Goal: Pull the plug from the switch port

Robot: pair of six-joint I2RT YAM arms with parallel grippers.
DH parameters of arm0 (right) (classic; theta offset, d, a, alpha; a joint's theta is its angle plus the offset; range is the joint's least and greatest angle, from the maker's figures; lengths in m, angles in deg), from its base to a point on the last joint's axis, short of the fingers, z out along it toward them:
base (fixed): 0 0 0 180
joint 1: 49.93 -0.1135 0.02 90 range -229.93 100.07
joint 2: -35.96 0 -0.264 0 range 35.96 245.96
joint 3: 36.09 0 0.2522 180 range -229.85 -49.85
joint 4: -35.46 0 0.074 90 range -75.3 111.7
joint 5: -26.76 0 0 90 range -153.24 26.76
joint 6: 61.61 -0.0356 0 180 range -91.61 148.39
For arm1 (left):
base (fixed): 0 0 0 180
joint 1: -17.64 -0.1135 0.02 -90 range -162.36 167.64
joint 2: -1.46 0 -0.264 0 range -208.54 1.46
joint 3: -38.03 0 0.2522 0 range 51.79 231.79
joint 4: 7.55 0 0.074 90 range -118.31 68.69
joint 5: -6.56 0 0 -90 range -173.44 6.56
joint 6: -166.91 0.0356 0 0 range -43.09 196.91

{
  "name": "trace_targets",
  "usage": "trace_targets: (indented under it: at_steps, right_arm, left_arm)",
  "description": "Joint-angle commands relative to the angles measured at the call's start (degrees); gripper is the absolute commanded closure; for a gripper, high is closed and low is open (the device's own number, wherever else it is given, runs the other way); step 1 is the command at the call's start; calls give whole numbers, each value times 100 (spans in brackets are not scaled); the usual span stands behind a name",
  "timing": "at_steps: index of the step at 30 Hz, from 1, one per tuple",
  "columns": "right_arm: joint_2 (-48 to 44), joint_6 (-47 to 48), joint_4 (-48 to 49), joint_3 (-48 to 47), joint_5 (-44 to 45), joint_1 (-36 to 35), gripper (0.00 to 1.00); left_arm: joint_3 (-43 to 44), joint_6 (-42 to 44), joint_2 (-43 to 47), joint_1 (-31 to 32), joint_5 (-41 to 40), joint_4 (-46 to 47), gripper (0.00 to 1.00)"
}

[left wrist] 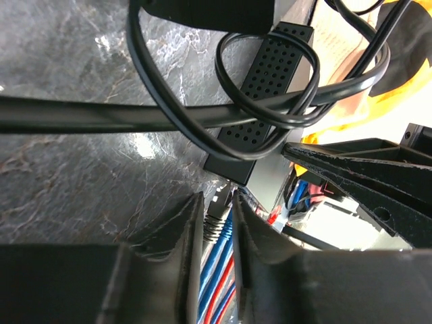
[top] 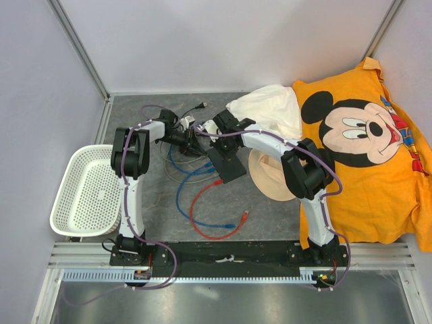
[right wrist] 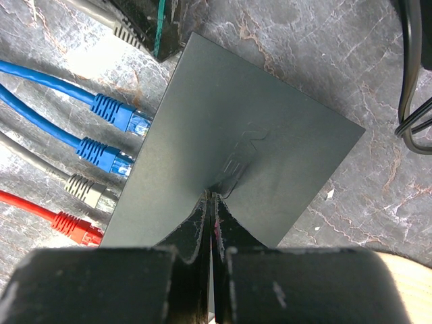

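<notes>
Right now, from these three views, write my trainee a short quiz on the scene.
1. True or false: the right gripper hovers wide open above the flat matte black rectangular box.
2. The ribbed plug boot between the fingers of the left gripper is: A red, B grey, C blue.
3. Fill in: in the right wrist view, ___ blue cable plugs enter the box's edge.
Key: 1 false, it is shut with its tips on the box top; 2 B; 3 two.
</notes>
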Motion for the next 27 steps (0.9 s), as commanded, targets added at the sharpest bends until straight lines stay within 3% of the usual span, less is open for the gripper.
trace_targets:
  at_steps: [1,3,4,27]
  right_arm:
    - [403,28,-292,94,-73,-138,100]
    - [420,28,-292,94,-64,-147,100]
    - [412,28,-274,94,-64,-138,100]
    - [499,46,-239,138,50,-147,100]
  left_arm:
    - [24,-173,-213,307,-339,243,83]
    - [6,-173,-195,307,-365,234,97]
    - [6,-173,-187,307,-391,234,98]
    - [-600,302,209,-212,-471,67,98]
